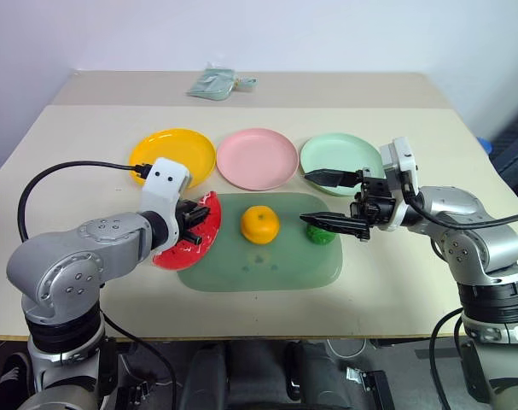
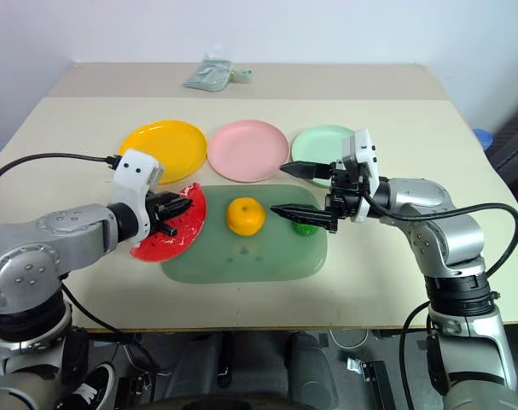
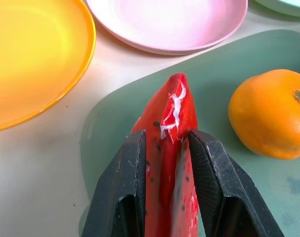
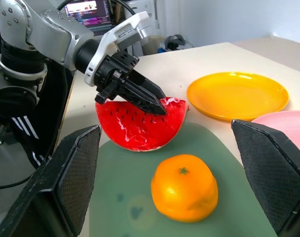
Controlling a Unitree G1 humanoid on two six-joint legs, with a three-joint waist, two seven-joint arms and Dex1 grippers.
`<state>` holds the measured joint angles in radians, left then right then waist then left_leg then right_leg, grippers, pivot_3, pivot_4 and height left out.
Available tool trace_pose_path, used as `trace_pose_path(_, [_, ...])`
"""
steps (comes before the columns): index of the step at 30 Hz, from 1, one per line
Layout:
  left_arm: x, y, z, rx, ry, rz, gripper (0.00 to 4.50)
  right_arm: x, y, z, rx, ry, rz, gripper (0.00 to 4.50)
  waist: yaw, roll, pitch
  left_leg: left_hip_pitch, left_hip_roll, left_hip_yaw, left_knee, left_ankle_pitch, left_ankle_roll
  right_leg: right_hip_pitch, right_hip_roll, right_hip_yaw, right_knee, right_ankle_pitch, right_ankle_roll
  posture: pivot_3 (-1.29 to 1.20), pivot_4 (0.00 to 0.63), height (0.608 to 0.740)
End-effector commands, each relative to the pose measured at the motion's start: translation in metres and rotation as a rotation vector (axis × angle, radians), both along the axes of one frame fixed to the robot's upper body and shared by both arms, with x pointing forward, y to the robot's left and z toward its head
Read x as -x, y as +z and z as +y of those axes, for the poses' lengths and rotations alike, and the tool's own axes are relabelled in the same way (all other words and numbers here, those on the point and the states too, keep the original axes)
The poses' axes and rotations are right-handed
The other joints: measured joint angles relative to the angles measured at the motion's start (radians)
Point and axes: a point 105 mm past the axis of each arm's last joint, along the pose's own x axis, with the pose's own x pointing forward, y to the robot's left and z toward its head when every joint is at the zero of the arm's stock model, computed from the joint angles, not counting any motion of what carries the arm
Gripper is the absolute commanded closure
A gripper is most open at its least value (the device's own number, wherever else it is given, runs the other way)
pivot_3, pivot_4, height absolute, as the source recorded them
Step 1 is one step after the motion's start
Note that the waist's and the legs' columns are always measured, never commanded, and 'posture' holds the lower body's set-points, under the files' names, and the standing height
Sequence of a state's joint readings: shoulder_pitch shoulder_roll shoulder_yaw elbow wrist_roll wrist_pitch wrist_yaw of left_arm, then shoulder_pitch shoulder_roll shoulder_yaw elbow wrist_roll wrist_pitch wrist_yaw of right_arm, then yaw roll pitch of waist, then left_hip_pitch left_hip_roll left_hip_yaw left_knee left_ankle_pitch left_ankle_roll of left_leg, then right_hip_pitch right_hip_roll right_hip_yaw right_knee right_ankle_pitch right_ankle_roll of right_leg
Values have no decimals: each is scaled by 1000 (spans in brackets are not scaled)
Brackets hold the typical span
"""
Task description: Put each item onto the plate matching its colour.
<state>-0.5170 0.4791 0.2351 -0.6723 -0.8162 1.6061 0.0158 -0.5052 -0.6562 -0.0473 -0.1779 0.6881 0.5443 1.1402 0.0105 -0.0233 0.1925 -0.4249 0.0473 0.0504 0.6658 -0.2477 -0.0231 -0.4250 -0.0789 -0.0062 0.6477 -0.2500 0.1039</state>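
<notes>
Left pincer clamped on the watermelon slice: both black fingers press the red faces, slice standing on edge between them, jaws narrowed to the slice's thickness. Slice sits at the 9 o'clock edge of the pale-green cutting mat, partly over the mat, partly over the bare counter. Whether it is lifted off the surface, cannot tell.

Right pincer wide open, holding nothing. It points level toward 9 o'clock. One finger hangs over the near rim of the mint plate, the other over the small dark-green vegetable; no contact with the vegetable. In the right wrist view the two fingers stand far apart, with the tangerine and the slice between them in the distance.

Tangerine upright at mat centre, stem up, apart from both pincers. Vegetable on the mat at 3 o'clock from the tangerine, near it but not touching.

Three plates in a row along the 12 o'clock side of the mat: yellow plate at 10 o'clock, pink plate at 12 o'clock, mint plate at 2 o'clock. All three bare. Pink plate just beside the mat's far edge; yellow and pink near each other, rims apart.

Crumpled pale packet at the far 12 o'clock side of the counter, well apart from the plates. Black cable loops from the left wrist over the counter.
</notes>
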Motion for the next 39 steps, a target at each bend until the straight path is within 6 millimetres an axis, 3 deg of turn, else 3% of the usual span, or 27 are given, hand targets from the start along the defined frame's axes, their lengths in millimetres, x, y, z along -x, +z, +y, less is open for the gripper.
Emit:
trace_pose_path(1, [1,8,-1,-15,-8,-39,4430,4,9,0,-4,0,-63,163,1,0,0,0,0,0,0,0,0,0,0,0,0,0,0,0,150,740])
trace_pose_path(10, [1,10,2,-39,-31,-49,4490,2,8,-1,2,-17,-72,163,1,0,0,0,0,0,0,0,0,0,0,0,0,0,0,0,150,740])
trace_pose_path(15, [-6,25,1,-16,-29,-124,4490,0,9,-1,5,-24,-80,163,1,0,0,0,0,0,0,0,0,0,0,0,0,0,0,0,150,740])
trace_pose_path(20, [-26,48,1,29,-7,-259,4490,-4,11,0,-4,-43,-102,163,1,0,0,0,0,0,0,0,0,0,0,0,0,0,0,0,150,740])
trace_pose_path(28, [-100,88,-21,40,-121,-513,4490,-38,26,0,-53,-214,-219,163,4,0,0,-1,0,1,0,0,0,0,0,0,-1,0,0,0,150,740])
trace_pose_path(34, [-144,91,-54,122,-199,-568,4490,-48,33,-3,-75,-292,-256,163,2,0,0,-2,-1,2,0,0,0,0,0,-1,-3,0,1,0,150,740])
trace_pose_path(39, [-163,74,-83,169,-230,-552,4490,-52,27,-10,-57,-371,-264,163,0,0,0,-2,-1,2,0,0,0,-1,0,-1,-3,0,1,0,150,740])
